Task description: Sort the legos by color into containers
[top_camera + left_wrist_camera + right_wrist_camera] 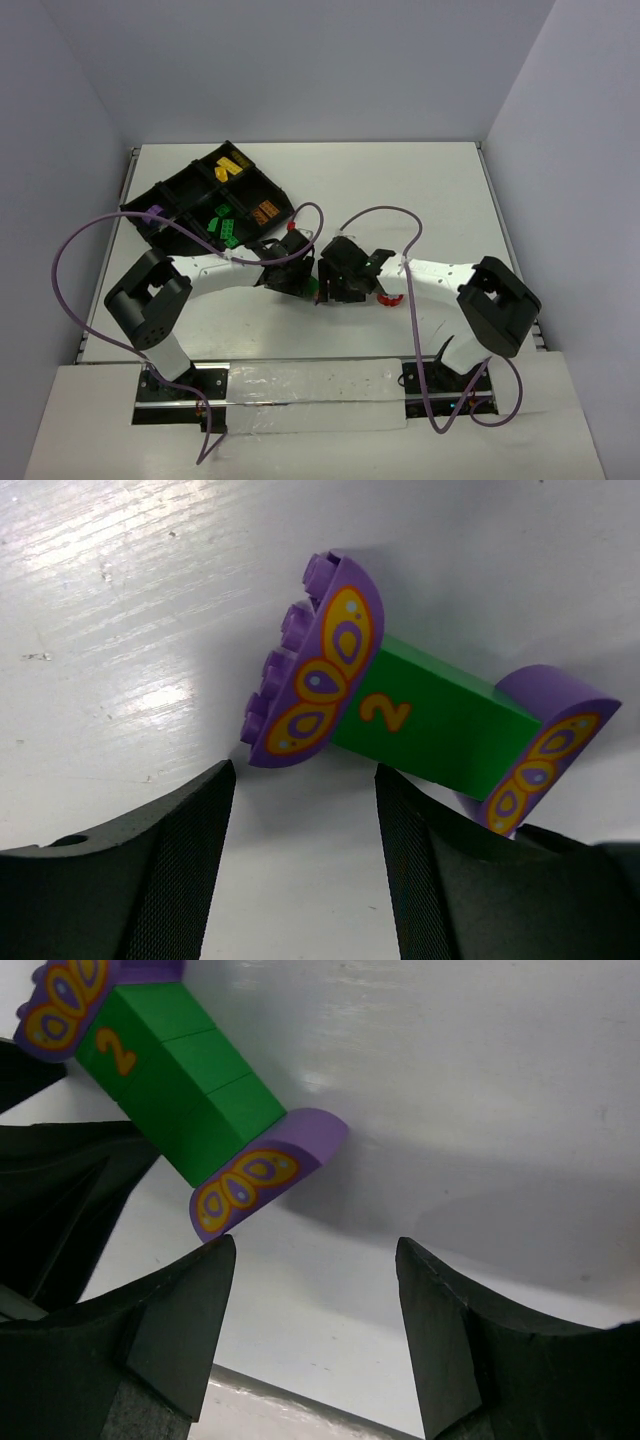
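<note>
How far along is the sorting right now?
Yellow bricks, orange bricks and green bricks sit in separate compartments of the tray. Nothing is gripped: the left gripper and right gripper, both open, hover at the purple-ended green bar on the table. That bar and a red piece remain.

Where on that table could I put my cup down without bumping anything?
The far right stretch of the table, between the black tray and the right edge, is bare. The centre is crowded: left gripper and right gripper meet by the purple-ended green bar.

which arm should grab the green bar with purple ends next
Left, probably: the open left hand has the bar just ahead and the tray on its side; the right hand sees it off-centre.
</note>
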{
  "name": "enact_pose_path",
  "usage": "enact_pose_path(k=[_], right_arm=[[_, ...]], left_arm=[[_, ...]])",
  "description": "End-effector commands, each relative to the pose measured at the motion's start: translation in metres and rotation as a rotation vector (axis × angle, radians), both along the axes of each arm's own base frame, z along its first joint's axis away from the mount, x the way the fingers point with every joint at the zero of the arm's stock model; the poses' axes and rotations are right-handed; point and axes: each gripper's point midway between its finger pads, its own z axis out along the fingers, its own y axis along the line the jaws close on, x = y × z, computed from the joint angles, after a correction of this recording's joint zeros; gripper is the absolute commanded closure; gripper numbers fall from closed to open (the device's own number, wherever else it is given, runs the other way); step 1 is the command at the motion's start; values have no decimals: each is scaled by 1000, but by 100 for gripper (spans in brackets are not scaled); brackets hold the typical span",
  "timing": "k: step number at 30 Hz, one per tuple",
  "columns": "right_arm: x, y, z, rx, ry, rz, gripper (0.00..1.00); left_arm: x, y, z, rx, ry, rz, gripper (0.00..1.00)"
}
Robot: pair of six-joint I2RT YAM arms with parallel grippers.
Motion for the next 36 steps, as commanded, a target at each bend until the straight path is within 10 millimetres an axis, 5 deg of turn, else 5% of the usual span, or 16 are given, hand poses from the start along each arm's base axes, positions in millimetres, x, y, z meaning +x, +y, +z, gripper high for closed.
enact_pose_path(k=[1,5,9,15,19,25,36], right_arm=[[9,14,10,52,-44,-16,27],[6,7,15,43,-52,-25,25],[-1,-13,26,16,-80,-44,22],[-10,-50,35,-45,-111,-101,20],[-9,-70,52,-41,-159,-152,19],[-6,-72,59,-30,-174,-165,19],[5,-49,51,-56,-174,-8,23]], left_arm=[[10,-20,14,-80,-30,-14,35],[11,-20,14,-78,-33,-11,33],[12,-22,14,-76,-26,-4,10],[13,-32,14,-96,-7,-5,1],[21,-42,13,-95,-9,15,1],[39,-63,21,-116,-23,44,1],[30,-45,19,-69,-19,58,19]])
